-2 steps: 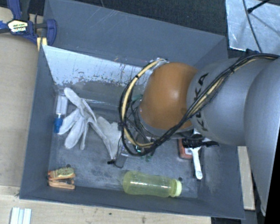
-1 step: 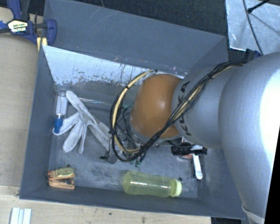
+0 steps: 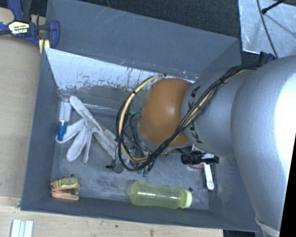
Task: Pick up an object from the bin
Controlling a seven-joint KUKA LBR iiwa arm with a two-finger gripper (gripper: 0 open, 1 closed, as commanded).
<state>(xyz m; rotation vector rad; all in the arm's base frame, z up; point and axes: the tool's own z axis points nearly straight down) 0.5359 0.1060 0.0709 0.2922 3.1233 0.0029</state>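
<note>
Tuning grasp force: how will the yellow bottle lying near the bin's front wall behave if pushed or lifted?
The bottle lies on its side and looks cylindrical, so a nudge would probably roll it. It looks like translucent plastic: likely light, perhaps squashy. The smooth surface may slip.

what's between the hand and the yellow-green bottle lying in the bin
Nothing visible: just bare bin floor between the hand and the yellow-green bottle. The white glove-like thing lies to the left of the hand.

Grey bin, arm over middle, yellow bottle in front, white glove left
</note>
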